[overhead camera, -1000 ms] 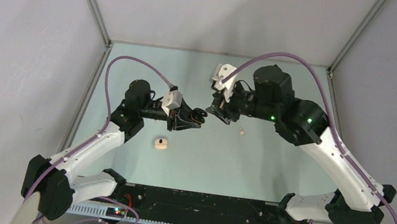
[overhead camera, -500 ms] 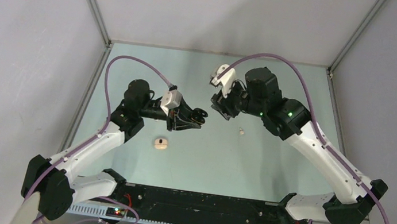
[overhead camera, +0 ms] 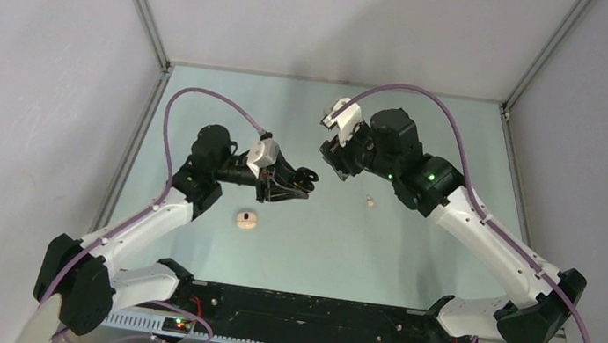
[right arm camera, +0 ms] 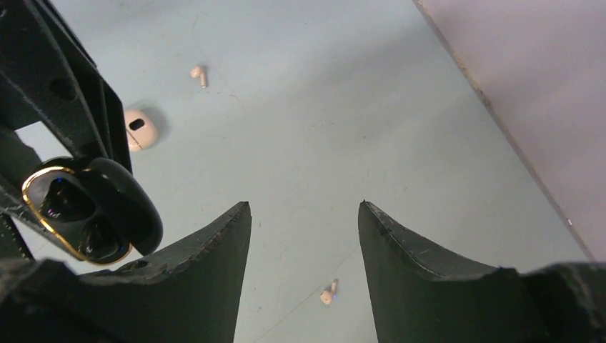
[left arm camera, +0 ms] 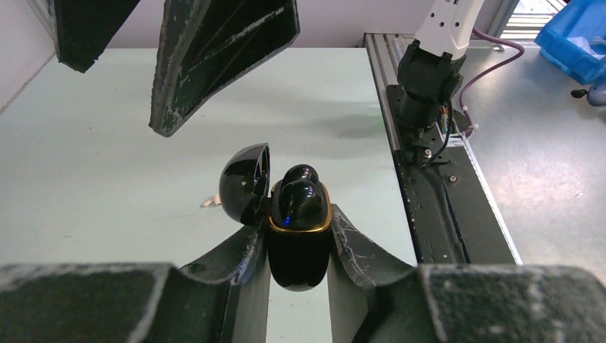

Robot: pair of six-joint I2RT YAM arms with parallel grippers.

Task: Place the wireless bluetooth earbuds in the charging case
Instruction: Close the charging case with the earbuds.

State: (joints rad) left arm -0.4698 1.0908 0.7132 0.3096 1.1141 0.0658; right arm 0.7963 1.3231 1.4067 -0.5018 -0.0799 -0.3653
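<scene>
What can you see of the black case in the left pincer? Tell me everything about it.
The black case is glossy, hard-looking plastic, rounded, with a gold rim around its mouth. Its lid is hinged open to one side. Two shiny black earbuds sit in it, and a small blue light shows near the rim. Its mouth faces up, and the left pincer's fingers clamp its sides and hold it off the table. Nothing else touches it.

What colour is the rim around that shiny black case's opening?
Gold rim on the glossy black open case; clearest in the left wrist view.
</scene>
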